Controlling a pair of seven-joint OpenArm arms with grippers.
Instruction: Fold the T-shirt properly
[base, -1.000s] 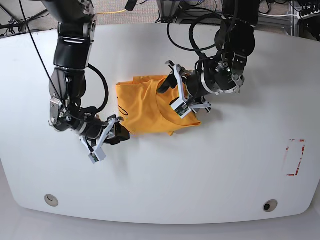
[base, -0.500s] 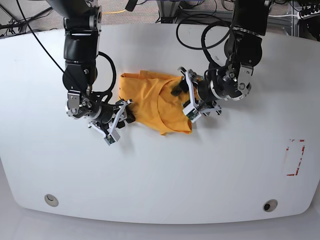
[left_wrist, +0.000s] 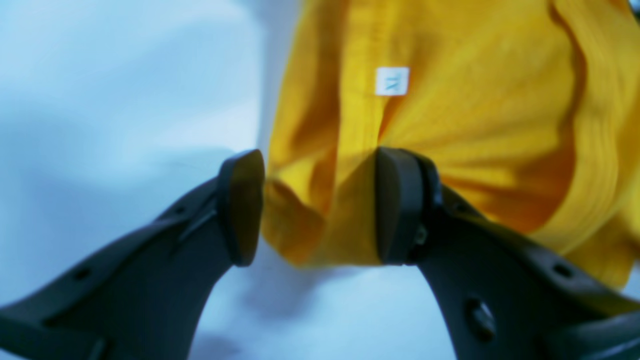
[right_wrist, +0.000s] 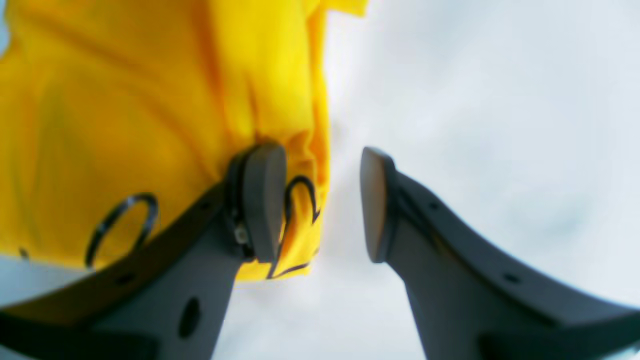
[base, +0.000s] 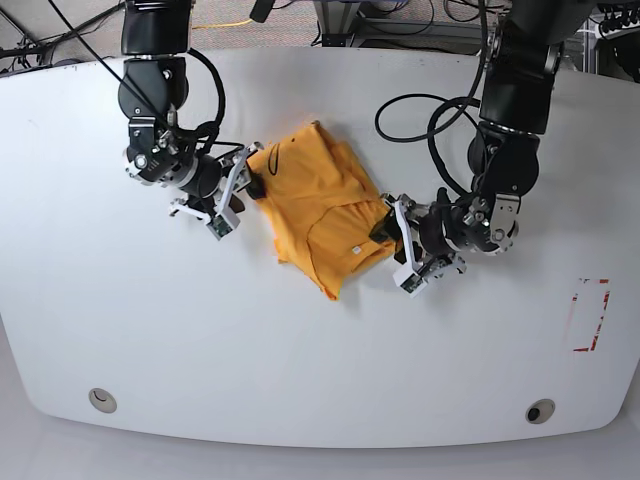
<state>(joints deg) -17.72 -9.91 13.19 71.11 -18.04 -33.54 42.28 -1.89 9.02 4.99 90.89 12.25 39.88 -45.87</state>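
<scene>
Base view: my left gripper (left_wrist: 320, 207) and right gripper (right_wrist: 322, 205) stand open around edges of the orange-yellow T-shirt (base: 325, 205).

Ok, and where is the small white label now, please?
In the left wrist view, the white label is on the orange-yellow T-shirt, just above the right-hand fingertip of the left gripper.

Two robot arms, two grippers (base: 405, 232) (base: 238, 183), one orange-yellow T-shirt (base: 325, 210), one white tag (left_wrist: 392, 81) on it, one white table (base: 300, 380), and two round metal fittings (base: 102, 400) (base: 540, 411) in its near corners
</scene>
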